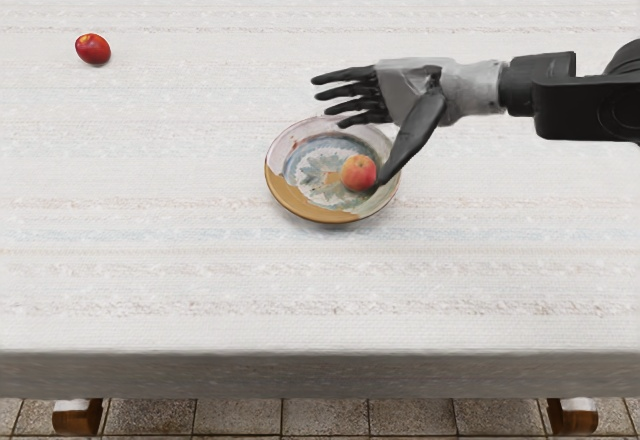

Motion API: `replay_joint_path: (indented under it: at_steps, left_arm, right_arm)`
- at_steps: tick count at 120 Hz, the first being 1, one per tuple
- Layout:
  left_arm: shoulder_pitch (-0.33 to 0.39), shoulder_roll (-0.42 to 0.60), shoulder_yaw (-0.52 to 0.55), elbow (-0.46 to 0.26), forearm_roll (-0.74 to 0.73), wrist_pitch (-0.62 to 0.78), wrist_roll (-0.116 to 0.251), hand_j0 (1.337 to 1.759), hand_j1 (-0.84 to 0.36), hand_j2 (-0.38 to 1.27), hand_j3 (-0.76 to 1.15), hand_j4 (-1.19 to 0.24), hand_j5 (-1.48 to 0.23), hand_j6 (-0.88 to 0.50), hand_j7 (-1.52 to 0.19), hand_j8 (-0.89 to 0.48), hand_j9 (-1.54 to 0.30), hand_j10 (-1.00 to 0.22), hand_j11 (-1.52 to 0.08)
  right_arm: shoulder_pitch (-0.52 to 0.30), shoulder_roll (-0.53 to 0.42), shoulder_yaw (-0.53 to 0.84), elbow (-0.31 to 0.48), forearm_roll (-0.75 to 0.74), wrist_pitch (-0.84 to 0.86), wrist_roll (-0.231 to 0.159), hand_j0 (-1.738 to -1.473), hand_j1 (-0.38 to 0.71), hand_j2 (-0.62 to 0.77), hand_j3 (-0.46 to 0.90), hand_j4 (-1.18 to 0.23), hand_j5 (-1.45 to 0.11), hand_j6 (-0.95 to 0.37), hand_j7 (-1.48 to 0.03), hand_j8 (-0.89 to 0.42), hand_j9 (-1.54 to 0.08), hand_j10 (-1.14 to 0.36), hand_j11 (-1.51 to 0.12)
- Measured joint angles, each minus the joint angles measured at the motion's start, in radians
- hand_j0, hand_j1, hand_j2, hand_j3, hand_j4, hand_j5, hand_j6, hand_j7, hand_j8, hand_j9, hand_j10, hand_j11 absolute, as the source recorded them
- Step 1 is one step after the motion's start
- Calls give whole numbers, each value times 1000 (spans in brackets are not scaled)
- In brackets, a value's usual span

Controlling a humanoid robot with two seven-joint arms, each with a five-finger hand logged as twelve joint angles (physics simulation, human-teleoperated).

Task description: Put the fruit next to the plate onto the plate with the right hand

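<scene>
An orange-red fruit (358, 172) lies inside the patterned plate (292, 190), right of the plate's centre. My right hand (372, 120) hovers over the plate's far right rim, its arm coming in from the right edge. The fingers (345, 92) are spread out to the left and hold nothing. The thumb (412, 140) points down toward the fruit, its tip right beside it. A second red fruit (92, 48) lies far off at the table's back left.
The white table (200, 260) stretches across the whole view, with its front edge low in the picture. A tiled floor and two table legs show below it.
</scene>
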State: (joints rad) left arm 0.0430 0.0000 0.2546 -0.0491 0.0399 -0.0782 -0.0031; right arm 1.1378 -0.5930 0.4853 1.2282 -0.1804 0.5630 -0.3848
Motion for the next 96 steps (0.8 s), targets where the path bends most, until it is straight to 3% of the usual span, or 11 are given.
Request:
replay_joint_path:
  at_steps: [31,60,96]
  left_arm:
    - [0,0,0,0,0,0,0,1658,55,49,0,-246,-319,-246,-319,-246,-319,-245,-319]
    - [0,0,0,0,0,0,0,1658,55,49,0,-246,-319,-246,-319,-246,-319,-246,-319]
    - [-14,0,0,0,0,-1,0,1658,55,50,0,-246,-319,-246,-319,-246,-319,-246,-319]
  right_arm:
    - [-86,-209,-2,25,260,44,-6,-1658,-290,-8,0,-50,-65,-50,-65,-49,-65,-49,-65]
    - [-178,-380,-8,90,337,48,-6,-1658,-298,-7,0,-42,-56,-42,-56,-42,-56,-42,-56]
    - [-211,-464,-10,147,356,48,-2,-1658,-302,-7,0,-38,-51,-37,-52,-38,-51,-38,-51]
